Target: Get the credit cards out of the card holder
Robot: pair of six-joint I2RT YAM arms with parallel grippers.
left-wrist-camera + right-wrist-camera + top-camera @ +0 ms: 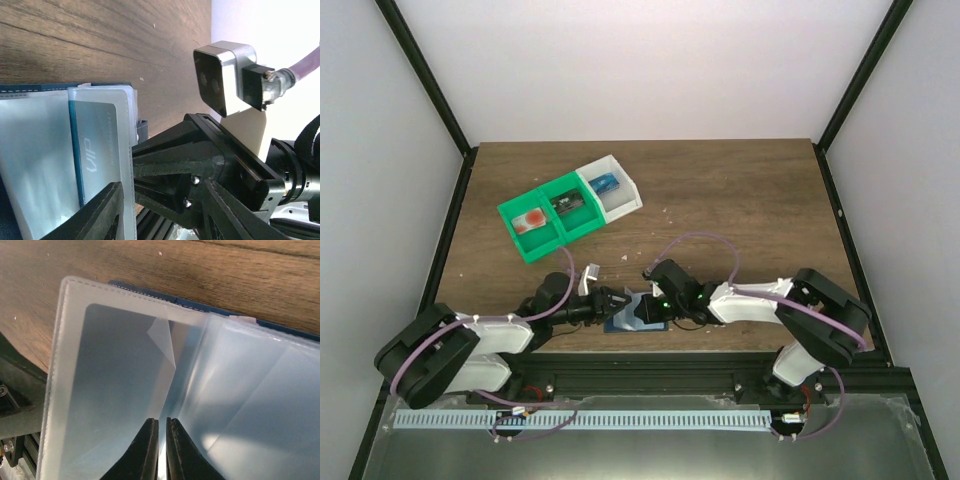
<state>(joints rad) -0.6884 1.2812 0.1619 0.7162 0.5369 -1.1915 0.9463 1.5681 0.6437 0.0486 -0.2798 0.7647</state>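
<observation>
**Navy-blue folding card holder (pixel 638 318) is lying open, one card showing**

You've got the small flat holder spread open on the brown wooden table (pixel 740 200), right by the near edge. Its frosted clear plastic sleeves (pixel 115 380) are fanned out, and one leaf is raised off the others. The navy cover peeks out along the far side, with a little dark tab (pixel 142 131) on one edge. A silvery-grey credit card (pixel 95 145) marked VIP, teal stripe down one side, sits tucked inside a sleeve.

The only legible word is "VIP", printed on the grey card (pixel 95 145) sleeved in the card holder (pixel 35 150) (its smaller print is unreadable).
</observation>
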